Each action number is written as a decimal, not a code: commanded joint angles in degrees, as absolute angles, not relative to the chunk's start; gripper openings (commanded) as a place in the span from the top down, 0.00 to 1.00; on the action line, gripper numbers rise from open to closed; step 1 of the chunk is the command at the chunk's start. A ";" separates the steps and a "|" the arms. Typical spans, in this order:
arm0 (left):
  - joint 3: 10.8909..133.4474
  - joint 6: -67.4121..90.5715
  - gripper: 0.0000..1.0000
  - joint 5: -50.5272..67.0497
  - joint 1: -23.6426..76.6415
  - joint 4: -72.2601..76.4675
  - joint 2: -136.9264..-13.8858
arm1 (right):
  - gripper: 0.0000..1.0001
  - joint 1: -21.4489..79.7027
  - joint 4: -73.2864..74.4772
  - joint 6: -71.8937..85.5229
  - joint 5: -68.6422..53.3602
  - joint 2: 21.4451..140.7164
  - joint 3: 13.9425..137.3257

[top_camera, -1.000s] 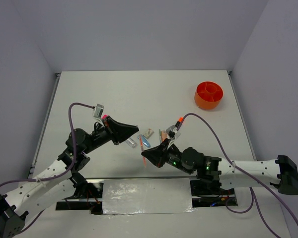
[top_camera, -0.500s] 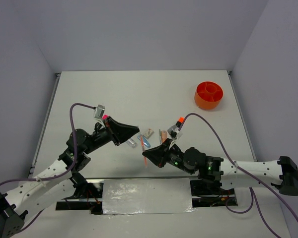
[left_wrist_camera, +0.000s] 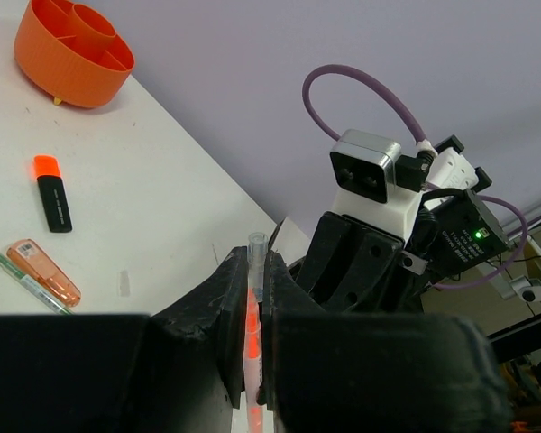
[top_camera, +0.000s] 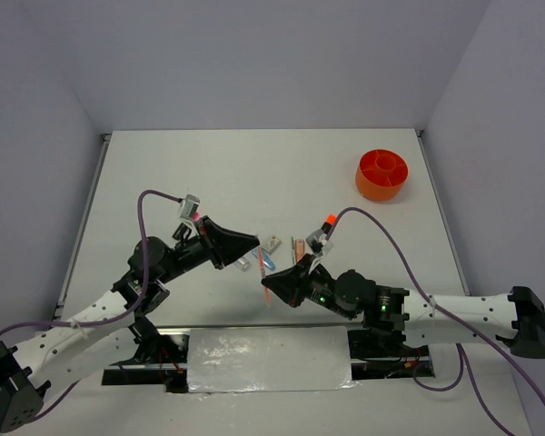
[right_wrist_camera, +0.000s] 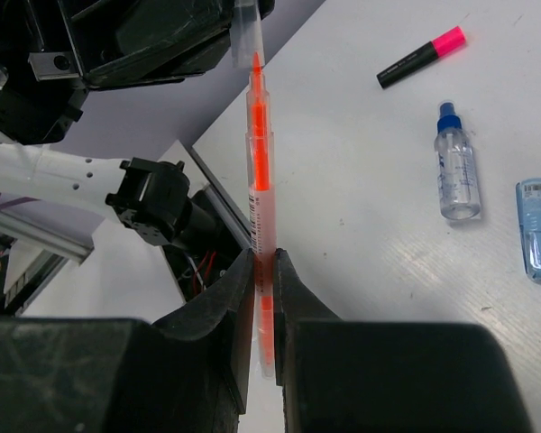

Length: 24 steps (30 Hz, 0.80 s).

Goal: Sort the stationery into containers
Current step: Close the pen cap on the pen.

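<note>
Overhead: left gripper (top_camera: 252, 240) had crept right and slightly down toward centre frame over the last second. The right gripper (top_camera: 265, 289), lower centre, had barely shifted. The tips were near each other but apart.

Left jaws were clamped on an orange pen (left_wrist_camera: 252, 334). The right wrist view likewise showed jaws closed on a clear-barrelled orange pen, its far end up by the left gripper. One shared pen. Judged a hand-off or re-grip in progress.

Tub (top_camera: 382, 175) sat upper right, well apart. Blue clip (top_camera: 270, 262) and white block (top_camera: 272, 242) lay loose between the grippers, unsorted.
</note>
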<state>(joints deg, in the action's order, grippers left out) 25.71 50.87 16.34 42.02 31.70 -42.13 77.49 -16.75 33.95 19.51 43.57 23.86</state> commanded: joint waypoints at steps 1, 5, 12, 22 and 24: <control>25.49 49.13 1.00 16.26 42.98 36.91 -42.62 | 1.00 78.05 -15.82 32.96 22.14 43.16 26.02; 25.49 48.26 1.00 16.00 43.86 36.65 -43.33 | 1.00 78.05 -15.03 32.35 23.03 42.10 26.37; 25.75 47.02 1.00 14.86 45.26 35.60 -43.95 | 1.00 78.05 -14.59 31.82 22.33 40.87 26.89; 25.14 45.53 1.00 13.10 46.14 33.58 -44.30 | 1.00 78.05 -13.97 31.46 21.53 38.85 27.60; 25.22 45.26 1.00 12.83 46.23 33.31 -44.03 | 1.00 78.05 -14.06 31.46 21.45 38.59 27.60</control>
